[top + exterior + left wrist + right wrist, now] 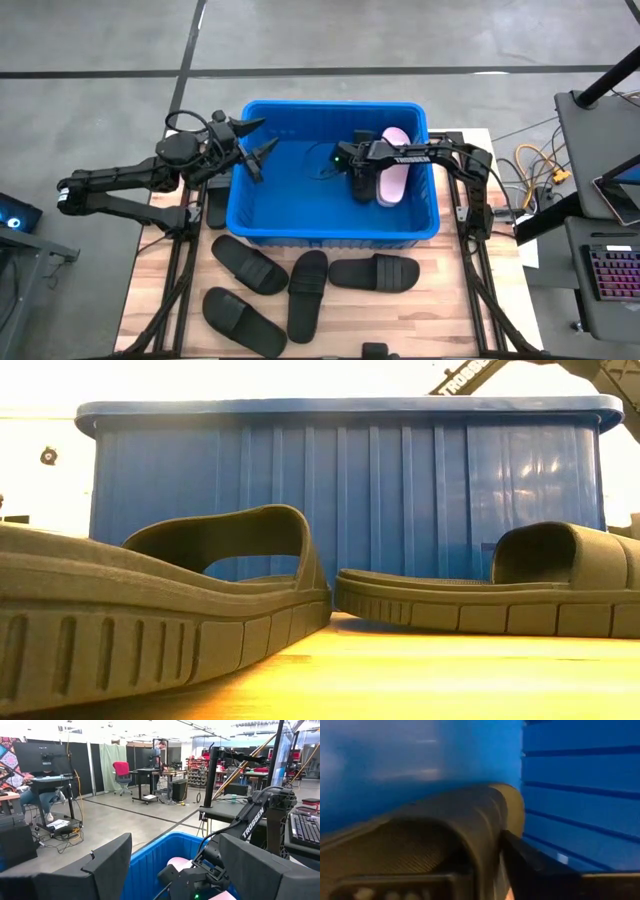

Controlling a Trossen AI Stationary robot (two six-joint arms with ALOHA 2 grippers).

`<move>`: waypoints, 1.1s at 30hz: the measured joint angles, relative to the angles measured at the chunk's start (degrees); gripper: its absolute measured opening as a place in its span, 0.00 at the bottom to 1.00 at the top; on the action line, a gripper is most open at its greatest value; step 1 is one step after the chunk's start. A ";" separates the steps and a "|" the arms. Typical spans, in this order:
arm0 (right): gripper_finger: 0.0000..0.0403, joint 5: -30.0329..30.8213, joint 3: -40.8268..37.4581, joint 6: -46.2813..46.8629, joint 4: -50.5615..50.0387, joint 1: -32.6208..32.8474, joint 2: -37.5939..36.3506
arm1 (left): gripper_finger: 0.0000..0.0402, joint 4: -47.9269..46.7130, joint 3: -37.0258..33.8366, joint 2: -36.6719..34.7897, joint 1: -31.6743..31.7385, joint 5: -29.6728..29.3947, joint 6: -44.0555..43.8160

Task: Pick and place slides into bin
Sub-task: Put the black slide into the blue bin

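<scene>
The right gripper [360, 190] reached down inside the blue bin [262, 228], its fingers against a black slide [445, 835] beside a pale pink slide [392, 178] lying there; whether they gripped it I cannot tell. The left gripper [258, 140] hung over the bin's left rim with fingers spread wide, holding nothing. Four black slides [300, 285] lay on the bench [450, 300] before the bin.

"TROSSEN" in white lettering on right arm [260, 820], nothing else legible.
</scene>
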 joint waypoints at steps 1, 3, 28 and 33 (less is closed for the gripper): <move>0.20 -1.01 0.15 0.00 -0.22 -0.16 0.00 | 0.70 0.01 0.00 0.00 0.02 0.00 0.02; 0.27 -2.17 0.48 -0.01 -0.67 -0.18 -0.07 | 0.70 0.00 0.00 0.00 0.00 0.00 0.02; 0.61 -16.63 18.76 6.28 -28.59 -0.16 -0.09 | 0.70 -0.02 -0.04 -0.07 0.00 4.08 -0.02; 0.56 -17.93 26.44 15.94 -32.31 -0.13 -0.37 | 0.70 -0.03 -0.04 0.53 0.00 4.28 -0.07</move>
